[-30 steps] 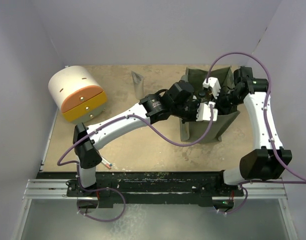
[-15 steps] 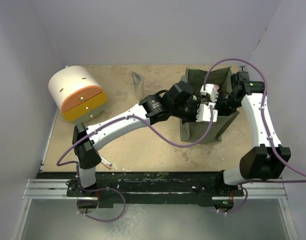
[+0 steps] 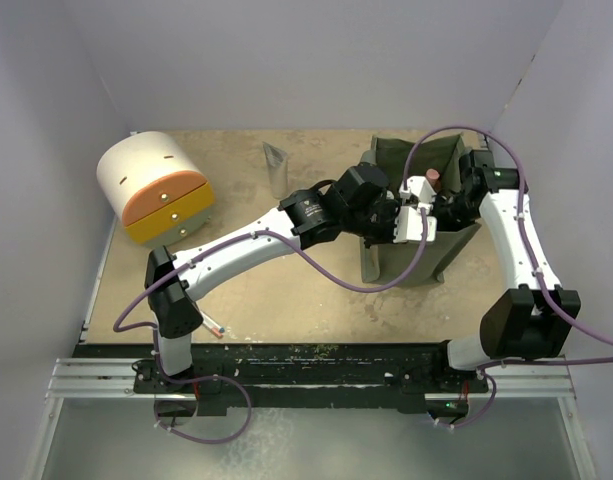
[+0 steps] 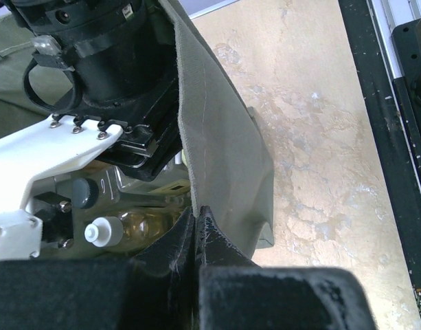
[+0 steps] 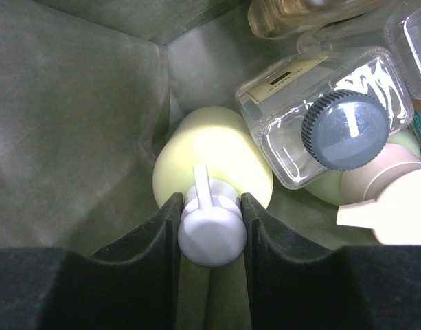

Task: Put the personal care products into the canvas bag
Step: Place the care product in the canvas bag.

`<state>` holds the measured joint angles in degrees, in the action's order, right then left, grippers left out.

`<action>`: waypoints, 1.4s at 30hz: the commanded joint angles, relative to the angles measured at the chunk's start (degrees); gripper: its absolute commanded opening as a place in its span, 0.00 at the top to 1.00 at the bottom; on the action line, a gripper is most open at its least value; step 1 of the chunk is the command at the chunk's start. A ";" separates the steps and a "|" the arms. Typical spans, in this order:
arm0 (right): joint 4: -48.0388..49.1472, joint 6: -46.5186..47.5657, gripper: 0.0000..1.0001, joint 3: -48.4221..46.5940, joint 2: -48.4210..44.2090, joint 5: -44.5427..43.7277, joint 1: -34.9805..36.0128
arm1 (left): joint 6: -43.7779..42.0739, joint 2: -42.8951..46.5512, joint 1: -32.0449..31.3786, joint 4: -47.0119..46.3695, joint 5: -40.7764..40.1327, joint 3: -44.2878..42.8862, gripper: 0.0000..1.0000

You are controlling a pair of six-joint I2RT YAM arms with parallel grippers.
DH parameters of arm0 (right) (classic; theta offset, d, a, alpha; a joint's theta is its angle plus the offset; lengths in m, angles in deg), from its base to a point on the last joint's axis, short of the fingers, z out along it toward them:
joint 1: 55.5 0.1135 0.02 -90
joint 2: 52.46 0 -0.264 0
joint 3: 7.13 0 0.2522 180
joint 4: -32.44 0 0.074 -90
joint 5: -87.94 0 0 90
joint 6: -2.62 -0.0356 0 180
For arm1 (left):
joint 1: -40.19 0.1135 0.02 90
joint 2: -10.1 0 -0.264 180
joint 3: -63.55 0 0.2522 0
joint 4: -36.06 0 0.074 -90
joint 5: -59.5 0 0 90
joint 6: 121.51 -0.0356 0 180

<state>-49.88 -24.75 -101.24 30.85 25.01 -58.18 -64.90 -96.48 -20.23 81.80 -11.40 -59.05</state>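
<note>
Right wrist: black fingers (image 5: 145, 275) clamp rounded pale-green bottle (image 5: 217, 148).

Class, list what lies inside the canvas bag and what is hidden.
Inside the canvas bag: a pale green bottle, its white cap held by the right gripper, a clear bottle with a dark cap, and a light pump top. The bag's floor beneath them is covered.

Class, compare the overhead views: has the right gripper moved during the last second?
Yes. The right gripper, holding the pale green bottle, has moved slightly down in the canvas bag.
</note>
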 commanded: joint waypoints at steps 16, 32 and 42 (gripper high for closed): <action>3.35 0.15 0.75 5.84 -1.63 0.49 -0.31 | 3.79 4.17 0.27 -1.95 1.19 1.26 1.00; 3.43 -0.98 0.81 0.36 -4.55 1.46 -0.31 | 11.60 4.47 0.23 -5.45 -4.34 -1.11 1.00; 0.51 0.36 0.77 -1.49 -3.18 0.22 -0.31 | 14.91 5.20 0.22 -6.84 -5.38 -1.60 1.00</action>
<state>-47.06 -25.34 -98.32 29.67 24.31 -58.18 -52.74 -95.83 -20.26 78.50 -15.29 -57.63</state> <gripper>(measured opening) 0.376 0.009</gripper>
